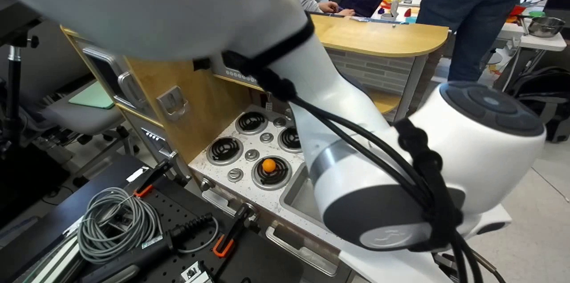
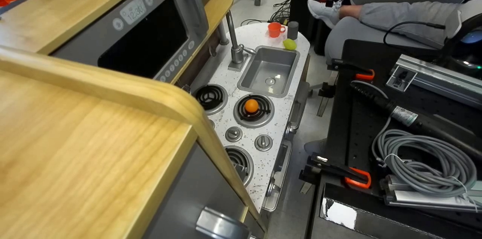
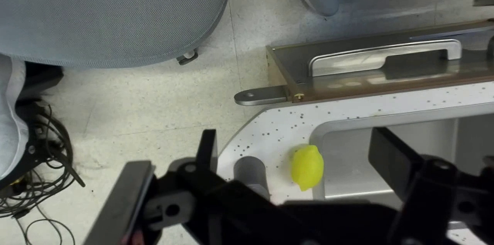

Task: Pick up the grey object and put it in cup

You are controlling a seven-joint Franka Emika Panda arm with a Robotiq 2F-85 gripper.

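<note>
The grey object is a small dark grey cylinder (image 2: 292, 30) standing on the far end of the white counter in an exterior view. In the wrist view the grey cylinder (image 3: 249, 170) shows right of the left finger, its lower part covered by the gripper. The cup is a small red-orange cup (image 2: 275, 29) with a handle, beside the cylinder; in the wrist view it is hidden. My gripper (image 3: 297, 142) is open and empty above the counter, its fingers wide apart. A yellow-green lemon (image 3: 307, 168) shows between the fingers. The gripper barely shows in the exterior views.
The grey sink (image 2: 250, 71) lies beside the lemon, with a faucet (image 2: 237, 54) behind it. An orange ball (image 2: 251, 106) sits on a stove burner (image 2: 263, 118). A microwave (image 2: 150, 35) overhangs the counter. The arm (image 1: 356, 194) blocks much of an exterior view.
</note>
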